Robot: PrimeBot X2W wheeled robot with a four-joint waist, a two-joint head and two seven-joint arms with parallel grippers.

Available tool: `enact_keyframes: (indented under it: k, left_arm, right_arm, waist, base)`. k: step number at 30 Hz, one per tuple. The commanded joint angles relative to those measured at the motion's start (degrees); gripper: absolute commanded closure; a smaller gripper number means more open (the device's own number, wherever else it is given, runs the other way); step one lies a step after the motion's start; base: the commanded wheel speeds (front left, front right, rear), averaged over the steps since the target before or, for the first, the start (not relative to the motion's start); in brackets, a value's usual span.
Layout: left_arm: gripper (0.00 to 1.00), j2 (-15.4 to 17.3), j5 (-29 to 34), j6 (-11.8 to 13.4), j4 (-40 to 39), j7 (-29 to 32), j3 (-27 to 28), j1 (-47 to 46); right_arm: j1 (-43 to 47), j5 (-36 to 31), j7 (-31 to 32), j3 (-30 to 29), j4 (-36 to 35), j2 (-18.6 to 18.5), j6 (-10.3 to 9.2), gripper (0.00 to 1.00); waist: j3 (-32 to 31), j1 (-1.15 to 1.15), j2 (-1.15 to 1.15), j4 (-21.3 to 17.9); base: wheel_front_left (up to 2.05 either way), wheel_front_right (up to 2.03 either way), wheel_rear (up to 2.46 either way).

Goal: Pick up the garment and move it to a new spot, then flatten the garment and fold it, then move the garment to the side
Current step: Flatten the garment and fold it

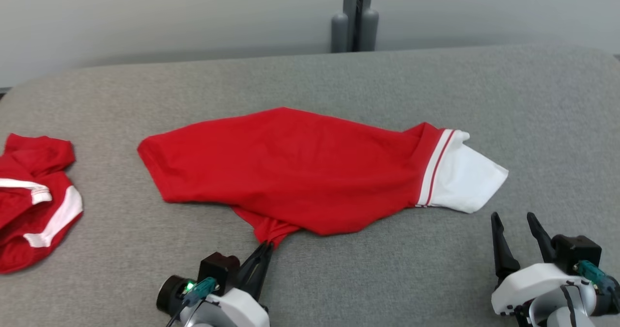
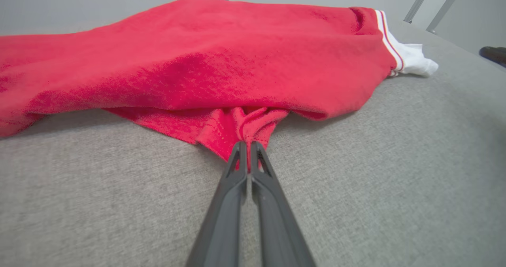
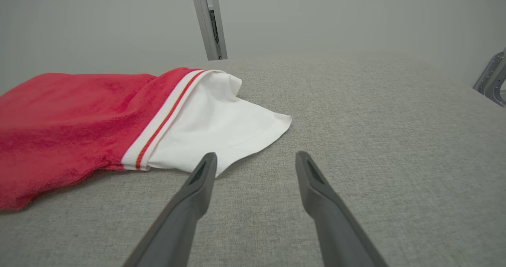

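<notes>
Garment (image 1: pixel 290 167): red with a white end at right; lies spread mid-surface.
Surface (image 1: pixel 387 278): grey fabric.
Left jaws: together, clamped on the garment's bunched near edge.
Right jaws: apart, near the white end.
Second garment (image 1: pixel 34 201): red and white, crumpled, far left.

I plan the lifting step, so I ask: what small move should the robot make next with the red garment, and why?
Probably the left claw should pull the pinched edge back toward the near left to spread the garment, then let go. The left claw is shut on a bunched edge of the red garment, while the right claw stands open, holding nothing.
</notes>
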Motion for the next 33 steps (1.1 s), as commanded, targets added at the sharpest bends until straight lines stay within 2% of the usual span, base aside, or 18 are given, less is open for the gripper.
enact_keyframes:
  k: [1,8,15,22,23,24,25,30,33]
  left_arm:
    - [1.0,0.53,1.04,0.33,-1.06,-0.03,1.25,1.42]
    - [1.0,3.59,4.07,2.58,-6.54,-0.03,9.45,7.57]
    - [1.0,7.02,6.23,4.04,-8.83,-0.03,17.02,11.23]
    - [1.0,6.52,6.87,3.47,-7.03,-0.03,21.73,11.46]
    - [0.89,6.27,7.13,3.49,-6.75,-0.03,22.15,11.42]
    - [0.56,6.0,7.38,3.63,-5.95,-0.03,22.47,11.63]
    - [0.01,5.67,7.44,4.0,-4.71,-0.03,22.99,12.17]
    - [0.0,3.99,7.51,5.27,-2.35,-0.03,25.7,13.4]
    - [0.0,2.74,6.64,5.64,-3.8,-0.03,28.1,14.45]
  right_arm:
    - [1.04,0.59,0.0,-0.26,0.28,-0.37,-0.02,0.0]
    - [3.65,2.62,0.0,-0.33,0.87,-0.37,-0.02,0.0]
    - [4.4,3.39,0.0,-0.14,0.88,-0.38,-0.02,0.0]
    - [4.56,2.84,0.0,0.36,1.01,-0.37,-0.02,0.0]
    - [4.55,2.81,0.0,0.49,0.98,-0.36,-0.02,0.0]
    - [4.54,2.78,0.0,0.6,0.95,-0.37,-0.02,0.0]
    - [4.46,2.84,0.0,0.84,0.97,-0.37,-0.02,0.0]
    - [4.2,3.29,0.0,1.35,1.05,-0.37,-0.02,0.0]
    - [4.04,3.72,0.0,1.45,0.58,-0.37,-0.01,0.0]
  waist:
    - [-2.77,0.0,0.0,2.19]
    - [-7.55,0.0,0.0,5.32]
    - [-8.28,0.0,0.0,5.9]
    - [-7.86,0.0,0.0,4.49]
    - [-7.75,0.0,0.0,4.26]
    - [-7.68,0.0,0.0,4.06]
    - [-7.6,0.0,0.0,3.76]
    - [-7.52,0.0,0.0,2.86]
    - [-7.73,0.0,0.0,2.53]
  base:
    - [0.0,0.0,0.0]
    - [0.0,0.0,0.0]
    - [0.0,0.0,0.0]
    - [0.0,0.0,0.0]
    - [0.0,0.0,0.0]
    - [0.0,0.0,0.0]
    - [0.0,0.0,0.0]
    - [0.0,0.0,0.0]
    - [0.0,0.0,0.0]
